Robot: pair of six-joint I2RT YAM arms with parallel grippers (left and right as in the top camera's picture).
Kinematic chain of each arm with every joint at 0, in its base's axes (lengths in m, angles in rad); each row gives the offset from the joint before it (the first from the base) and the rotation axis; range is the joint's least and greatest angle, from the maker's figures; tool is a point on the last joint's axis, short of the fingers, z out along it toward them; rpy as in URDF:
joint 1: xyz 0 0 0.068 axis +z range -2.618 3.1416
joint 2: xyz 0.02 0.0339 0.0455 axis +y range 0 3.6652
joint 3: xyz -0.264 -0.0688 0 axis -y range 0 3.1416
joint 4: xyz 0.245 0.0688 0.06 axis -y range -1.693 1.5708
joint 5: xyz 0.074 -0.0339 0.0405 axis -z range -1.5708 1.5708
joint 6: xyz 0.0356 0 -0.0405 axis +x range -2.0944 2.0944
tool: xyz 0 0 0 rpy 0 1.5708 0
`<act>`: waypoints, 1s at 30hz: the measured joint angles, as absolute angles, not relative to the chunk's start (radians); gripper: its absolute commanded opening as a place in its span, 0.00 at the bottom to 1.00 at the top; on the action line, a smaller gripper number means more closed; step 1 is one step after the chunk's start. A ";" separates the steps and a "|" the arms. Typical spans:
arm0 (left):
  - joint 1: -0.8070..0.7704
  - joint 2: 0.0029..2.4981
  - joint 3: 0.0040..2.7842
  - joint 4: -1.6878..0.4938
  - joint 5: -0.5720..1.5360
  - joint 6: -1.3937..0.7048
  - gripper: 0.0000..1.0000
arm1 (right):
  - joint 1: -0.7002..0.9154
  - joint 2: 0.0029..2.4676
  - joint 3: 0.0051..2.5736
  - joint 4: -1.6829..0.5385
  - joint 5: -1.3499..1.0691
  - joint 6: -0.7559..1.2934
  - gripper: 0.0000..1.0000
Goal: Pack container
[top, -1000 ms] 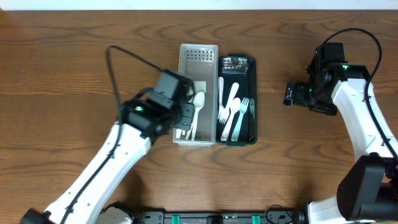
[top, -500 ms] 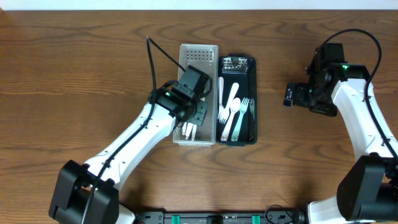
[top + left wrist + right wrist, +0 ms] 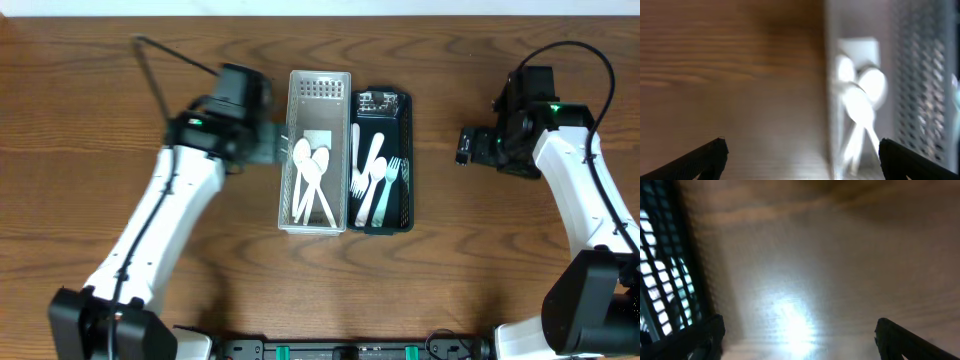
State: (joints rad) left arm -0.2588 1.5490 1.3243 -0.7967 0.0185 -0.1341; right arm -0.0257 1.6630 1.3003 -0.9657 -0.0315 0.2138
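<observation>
Both arms reach forward; the left tool (image 3: 260, 149) has its fingers spread wide apart, and the right tool (image 3: 467, 146) is likewise spread, gripping nothing.

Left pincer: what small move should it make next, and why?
Probably move the left pincer leftward, away from the gray basket, now that the spoons are in it. It hangs open and empty above the wooden table, left of the basket. White spoons already lie in the basket, while forks and other white cutlery lie in the tray.
</observation>
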 measured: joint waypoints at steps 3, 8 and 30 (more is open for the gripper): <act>-0.150 1.536 1.325 -0.759 0.019 -0.138 0.98 | 0.000 1.663 1.300 -0.890 -0.031 0.210 0.99; -0.011 1.534 1.325 -0.650 0.015 -0.138 0.98 | 0.080 1.663 1.300 -0.723 -0.030 0.218 0.99; 0.107 1.439 1.277 -0.474 0.015 -0.130 0.98 | 0.133 1.493 1.276 -0.538 0.186 0.218 0.99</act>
